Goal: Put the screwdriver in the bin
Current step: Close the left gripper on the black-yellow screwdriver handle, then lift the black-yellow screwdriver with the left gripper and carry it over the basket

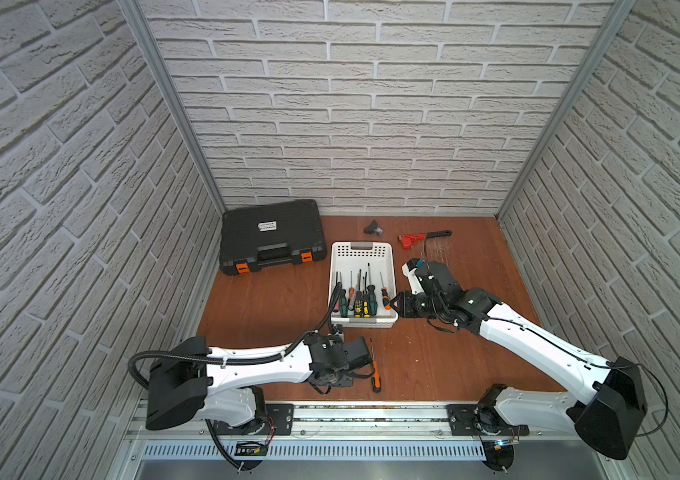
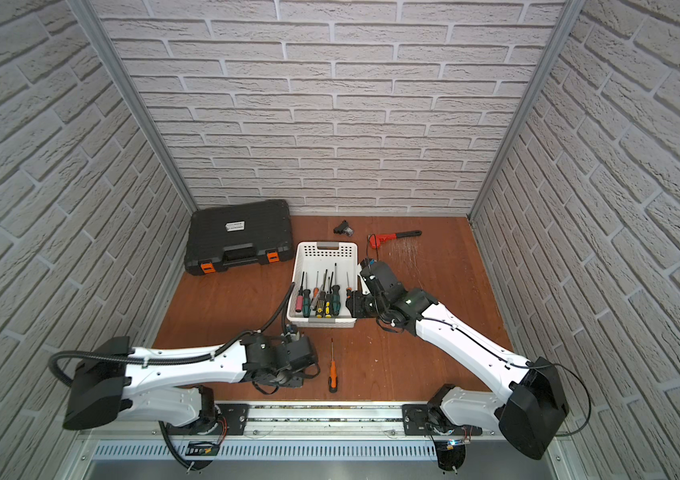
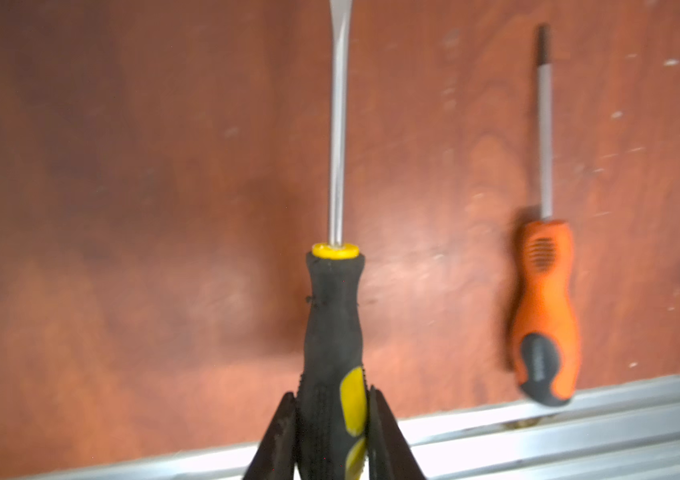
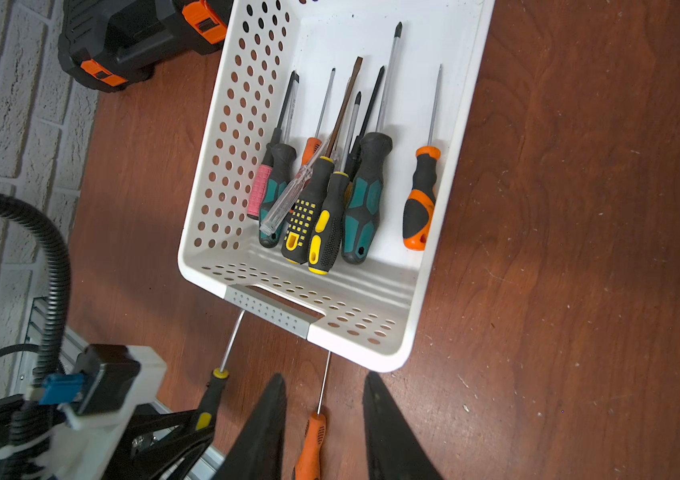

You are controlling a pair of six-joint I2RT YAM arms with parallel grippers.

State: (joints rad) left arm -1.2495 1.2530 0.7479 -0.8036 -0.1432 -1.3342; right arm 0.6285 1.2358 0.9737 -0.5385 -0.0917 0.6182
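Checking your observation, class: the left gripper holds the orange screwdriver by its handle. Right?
No. The left gripper holds the black-and-yellow screwdriver by its handle; the orange screwdriver lies on the table, as the left wrist view shows.

L claw (image 3: 332, 394) clamped, held low | R claw (image 4: 325, 375) part-open, reaching fwd

Both top views look steeply down from high at the front edge, sharing the whole table (image 1: 271, 299) and back wall (image 1: 371, 124). The left wrist view looks close along the black screwdriver (image 3: 332, 332). The right wrist view looks down on the bin (image 4: 458, 104) from nearby; both wrist views show the orange screwdriver (image 3: 544, 311).
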